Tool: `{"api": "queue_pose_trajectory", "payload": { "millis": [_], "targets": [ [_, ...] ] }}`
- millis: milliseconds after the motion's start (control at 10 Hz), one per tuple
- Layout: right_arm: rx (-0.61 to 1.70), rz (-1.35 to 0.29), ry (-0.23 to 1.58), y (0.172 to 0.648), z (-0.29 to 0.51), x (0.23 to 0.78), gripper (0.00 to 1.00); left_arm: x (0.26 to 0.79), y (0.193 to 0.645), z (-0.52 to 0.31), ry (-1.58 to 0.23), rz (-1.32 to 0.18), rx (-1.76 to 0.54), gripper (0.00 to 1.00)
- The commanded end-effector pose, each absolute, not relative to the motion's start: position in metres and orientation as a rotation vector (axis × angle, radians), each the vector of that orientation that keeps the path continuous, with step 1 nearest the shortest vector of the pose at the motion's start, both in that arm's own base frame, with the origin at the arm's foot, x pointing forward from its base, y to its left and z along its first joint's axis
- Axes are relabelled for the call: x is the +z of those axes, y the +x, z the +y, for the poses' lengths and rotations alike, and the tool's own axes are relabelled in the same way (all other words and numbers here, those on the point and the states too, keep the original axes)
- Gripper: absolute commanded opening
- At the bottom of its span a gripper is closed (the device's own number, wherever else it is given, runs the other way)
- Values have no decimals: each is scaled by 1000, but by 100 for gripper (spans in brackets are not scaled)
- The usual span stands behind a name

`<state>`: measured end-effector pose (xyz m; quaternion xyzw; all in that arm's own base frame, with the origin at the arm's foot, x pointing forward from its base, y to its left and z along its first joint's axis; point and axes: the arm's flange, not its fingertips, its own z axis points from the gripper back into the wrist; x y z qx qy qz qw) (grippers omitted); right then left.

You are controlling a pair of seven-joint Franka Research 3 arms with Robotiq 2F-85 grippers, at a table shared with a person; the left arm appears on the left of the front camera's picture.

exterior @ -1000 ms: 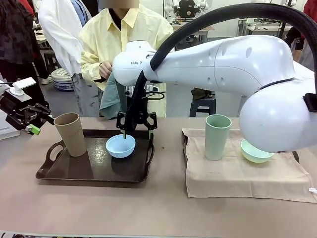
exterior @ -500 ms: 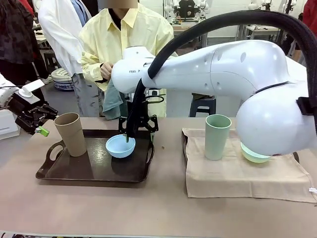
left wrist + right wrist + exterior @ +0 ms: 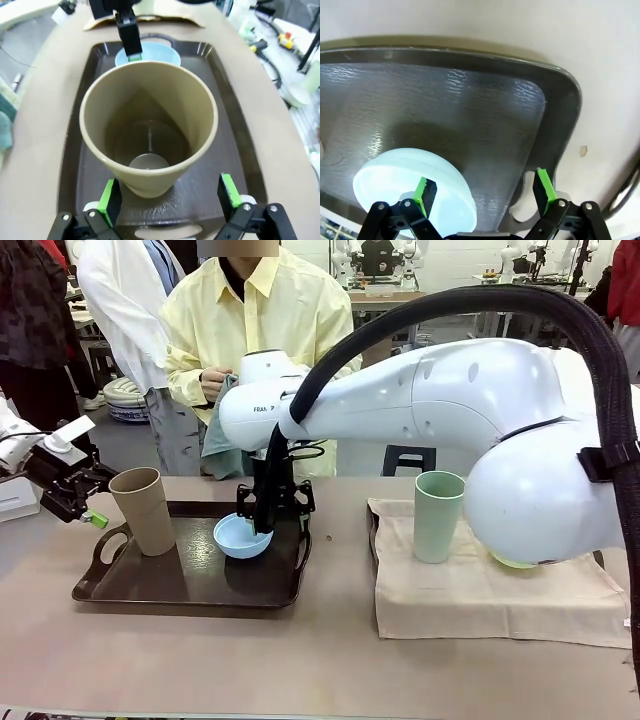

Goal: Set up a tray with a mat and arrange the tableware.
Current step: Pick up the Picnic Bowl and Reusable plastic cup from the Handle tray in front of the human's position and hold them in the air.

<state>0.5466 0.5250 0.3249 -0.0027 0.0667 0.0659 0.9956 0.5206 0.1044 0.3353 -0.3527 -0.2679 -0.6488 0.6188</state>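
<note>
1. On the tray (image 3: 190,585), a tan tumbler (image 3: 142,508) stands upright, mouth up, beside a pale blue bowl (image 3: 240,537).
2. Right gripper (image 3: 268,518), spread and empty, straddles the bowl's rim.
3. Left gripper (image 3: 85,508) gapes empty near the tumbler.

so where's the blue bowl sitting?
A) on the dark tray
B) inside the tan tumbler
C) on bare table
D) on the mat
A: the blue bowl rests on the dark tray; the mat lies apart to the right, with the green tumbler on it.
</note>
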Motion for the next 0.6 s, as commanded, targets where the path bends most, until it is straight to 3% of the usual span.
{"api": "queue_pose_trajectory", "payload": {
  "millis": [0,500],
  "targets": [
    [125,80,-37,550,535,323,100,332,514,99,-804,-680,-1487,100],
    [146,36,-28,548,542,323,100,319,517,83,-831,-691,-1483,100]
  ]
}}
